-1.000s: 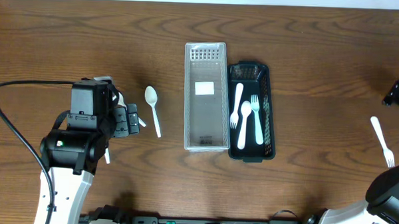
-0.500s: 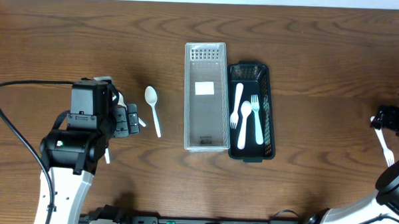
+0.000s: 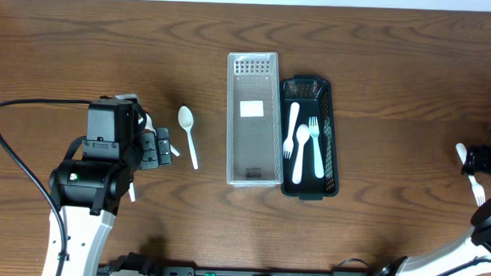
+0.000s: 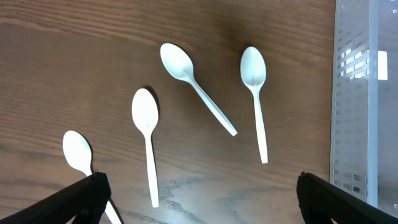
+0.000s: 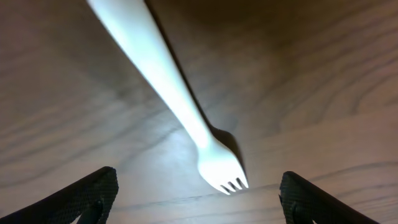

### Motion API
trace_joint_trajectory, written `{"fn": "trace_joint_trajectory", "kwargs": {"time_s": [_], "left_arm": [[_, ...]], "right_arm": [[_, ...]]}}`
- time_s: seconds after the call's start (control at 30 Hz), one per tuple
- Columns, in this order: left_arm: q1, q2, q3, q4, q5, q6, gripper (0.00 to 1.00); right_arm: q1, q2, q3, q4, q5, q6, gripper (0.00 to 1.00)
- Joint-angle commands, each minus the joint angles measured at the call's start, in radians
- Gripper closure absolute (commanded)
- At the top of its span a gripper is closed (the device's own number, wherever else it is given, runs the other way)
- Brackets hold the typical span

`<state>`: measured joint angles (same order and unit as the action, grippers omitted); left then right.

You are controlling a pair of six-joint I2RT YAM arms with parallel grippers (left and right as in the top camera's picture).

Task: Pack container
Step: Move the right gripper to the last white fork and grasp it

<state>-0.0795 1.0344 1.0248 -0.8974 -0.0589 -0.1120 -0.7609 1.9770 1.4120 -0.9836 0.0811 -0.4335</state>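
Looking straight down, the clear bin sits mid-counter and looks empty apart from a pale label. The black bin is right up against its 3 o'clock side, with some white cutlery lying in it.

The left tool is out at 9 o'clock from the bins. On its wrist cam the left tool has its fingers spread wide with nothing between them. Four loose white spoons are scattered on the wood ahead of it, and the clear bin's wall shows at the 3 o'clock edge. From overhead only one spoon is in the open; the arm covers the others.

The right tool is way out at 3 o'clock, over a lone white fork near the counter edge. Close up, the right tool is spread too, not pinching anything. The fork lies flat between the fingers, handle toward 11 o'clock and tines toward 5. Can't tell if either finger touches it.
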Motion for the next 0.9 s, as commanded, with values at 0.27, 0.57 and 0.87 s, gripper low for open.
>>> {"fn": "trace_joint_trajectory", "kwargs": {"time_s": [0.27,0.57,0.87], "left_arm": [[0.005,0.003,0.013,-0.003,-0.004,-0.009,0.02],[0.005,0.003,0.013,-0.002,-0.004,-0.009,0.02],[0.005,0.003,0.013,0.007,-0.004,-0.009,0.02]], "right_arm": [[-0.048,0.022,-0.016,0.0,0.013,-0.173,0.16],[-0.05,0.066,-0.02,0.003,0.008,-0.238,0.16],[-0.05,0.157,-0.02,-0.002,0.005,-0.249,0.2]]}}
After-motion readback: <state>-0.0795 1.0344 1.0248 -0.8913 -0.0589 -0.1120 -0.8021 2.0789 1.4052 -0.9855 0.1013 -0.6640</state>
